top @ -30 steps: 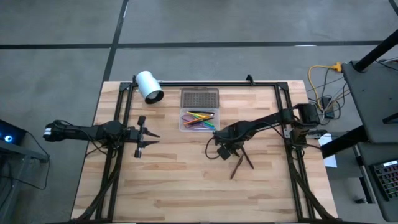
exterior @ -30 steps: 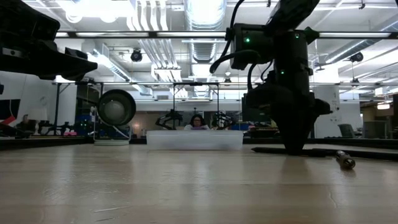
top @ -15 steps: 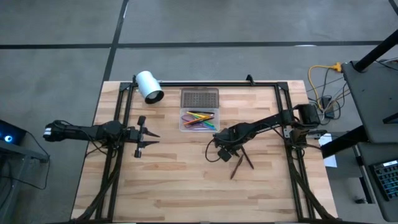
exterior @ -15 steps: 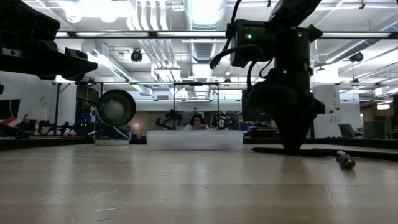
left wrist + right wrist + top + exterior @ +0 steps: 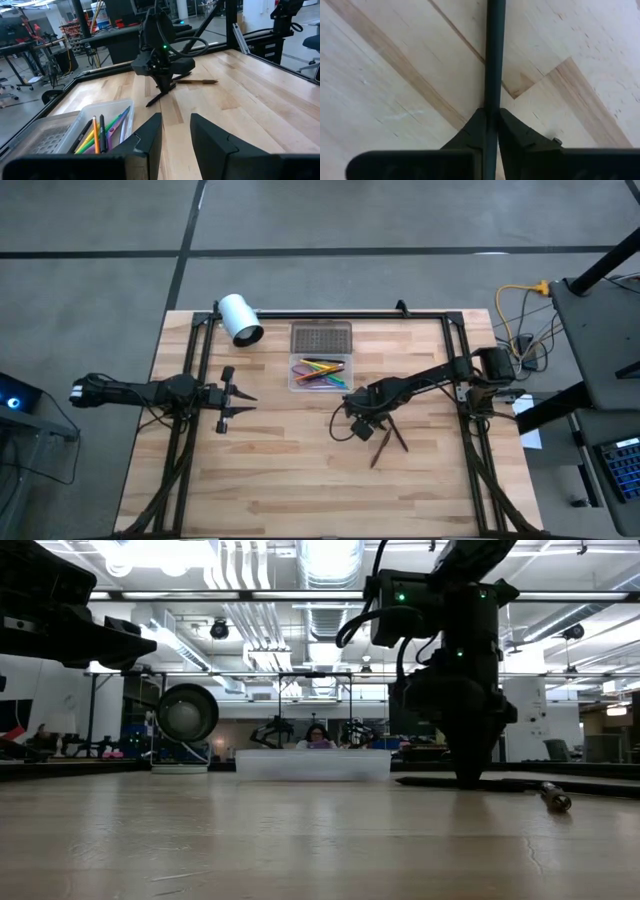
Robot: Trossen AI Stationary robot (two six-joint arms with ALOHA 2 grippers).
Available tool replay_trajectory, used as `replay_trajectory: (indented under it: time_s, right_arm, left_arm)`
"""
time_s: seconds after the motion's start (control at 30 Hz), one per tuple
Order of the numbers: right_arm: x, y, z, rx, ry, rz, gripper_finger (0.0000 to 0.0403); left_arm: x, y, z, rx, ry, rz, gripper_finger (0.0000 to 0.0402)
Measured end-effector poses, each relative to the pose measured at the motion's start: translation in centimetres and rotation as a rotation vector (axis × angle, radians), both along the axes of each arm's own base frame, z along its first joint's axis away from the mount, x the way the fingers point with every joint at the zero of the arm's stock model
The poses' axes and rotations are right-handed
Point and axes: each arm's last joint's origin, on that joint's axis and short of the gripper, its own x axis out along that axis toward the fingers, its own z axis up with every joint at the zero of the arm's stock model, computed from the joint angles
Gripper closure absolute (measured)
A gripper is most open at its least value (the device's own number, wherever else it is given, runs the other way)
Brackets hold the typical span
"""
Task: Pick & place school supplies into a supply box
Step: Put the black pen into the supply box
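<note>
My right gripper [image 5: 360,428] points down at mid-table, shut on a dark pen [image 5: 495,50]. In the left wrist view that pen [image 5: 155,100] lies beside a brown pencil [image 5: 196,81]. Two dark pens [image 5: 386,440] cross on the wood just right of the gripper. The clear supply box [image 5: 320,373] lies flat toward the far edge with several coloured pens in it [image 5: 102,131]. Its dotted grey lid [image 5: 321,338] lies behind it. My left gripper [image 5: 228,395] waits at the left, open, fingers [image 5: 150,140] level and aimed across the table toward my right arm. My right gripper pinches the dark pen's shaft [image 5: 494,102] between its two fingers [image 5: 512,131]. It comes from above, pointing down, with the fingers across the pen. The pen runs level along the tabletop [image 5: 430,781]; whether it is lifted off the wood, I cannot tell.
A white cylinder [image 5: 240,318] lies on its side at the far left corner, seen as a round disc [image 5: 187,712] in the low view. Black frame rails [image 5: 330,313] run along the far edge and down both sides. Bare wood [image 5: 300,480] spreads across the near half.
My right arm's wrist has shifted slightly above the dark pen, while its fingertips have stayed at the same spot on the table. The box, the pens and my left arm have kept still.
</note>
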Motion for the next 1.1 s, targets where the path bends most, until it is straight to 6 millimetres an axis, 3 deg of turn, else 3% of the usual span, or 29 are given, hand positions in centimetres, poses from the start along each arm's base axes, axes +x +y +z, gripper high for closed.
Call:
replay_trajectory:
  time_s: [0.47, 0.73, 1.1]
  right_arm:
    - [2.6, 2.4, 3.1, -0.085, -0.139, 0.199, 0.0389]
    - [3.7, 3.9, 5.0, -0.233, -0.207, 0.334, 0.0390]
    - [4.4, 3.4, 5.2, -0.564, -0.201, 0.436, 0.0390]
  left_arm:
    - [0.0, 0.0, 0.0, 0.000, 0.000, 0.000, 0.0315]
    - [0.0, 0.0, 0.0, 0.000, -0.001, 0.000, 0.0315]
    - [0.0, 0.0, 0.0, 0.000, 0.000, 0.000, 0.0315]
